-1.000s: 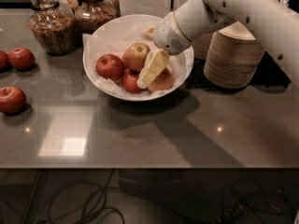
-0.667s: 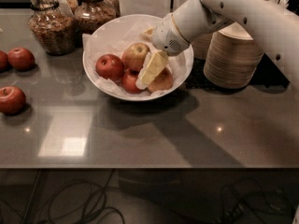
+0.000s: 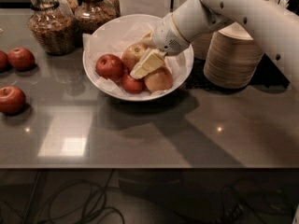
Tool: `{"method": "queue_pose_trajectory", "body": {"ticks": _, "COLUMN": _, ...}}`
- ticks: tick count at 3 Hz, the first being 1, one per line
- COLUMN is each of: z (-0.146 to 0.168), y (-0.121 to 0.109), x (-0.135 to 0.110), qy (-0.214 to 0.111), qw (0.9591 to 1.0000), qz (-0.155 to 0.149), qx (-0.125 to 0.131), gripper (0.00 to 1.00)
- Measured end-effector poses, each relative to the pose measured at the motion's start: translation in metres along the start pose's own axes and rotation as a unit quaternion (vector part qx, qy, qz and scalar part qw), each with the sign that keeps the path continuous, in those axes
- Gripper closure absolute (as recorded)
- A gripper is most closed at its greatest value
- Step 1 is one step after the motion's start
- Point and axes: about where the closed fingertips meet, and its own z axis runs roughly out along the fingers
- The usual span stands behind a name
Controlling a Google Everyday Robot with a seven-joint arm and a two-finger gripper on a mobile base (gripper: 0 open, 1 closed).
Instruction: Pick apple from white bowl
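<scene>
Apple (image 3: 133,55), yellow-green with a reddish blush, lies on the far side of the white bowl (image 3: 185,73), which sits toward the tabletop's far edge. The gripper (image 3: 144,68) reaches down into the bowl just beside it, above a peach apple (image 3: 160,80). It is about half open and closing. A good grasp likely means centring over the apple, away from the dark red apples (image 3: 110,67) alongside. Lifting straight up looks safest, since glass jars (image 3: 46,29) crowd the far left corner and stacked paper bowls (image 3: 233,59) the far right; the near edge offers room.
</scene>
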Motion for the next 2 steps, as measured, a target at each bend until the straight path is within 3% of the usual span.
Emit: {"method": "queue_pose_trajectory", "body": {"ticks": 2, "z": 0.0, "y": 0.0, "x": 0.0001, "qy": 0.0, "qw": 1.0, "qz": 0.0, "qx": 0.0, "gripper": 0.89}}
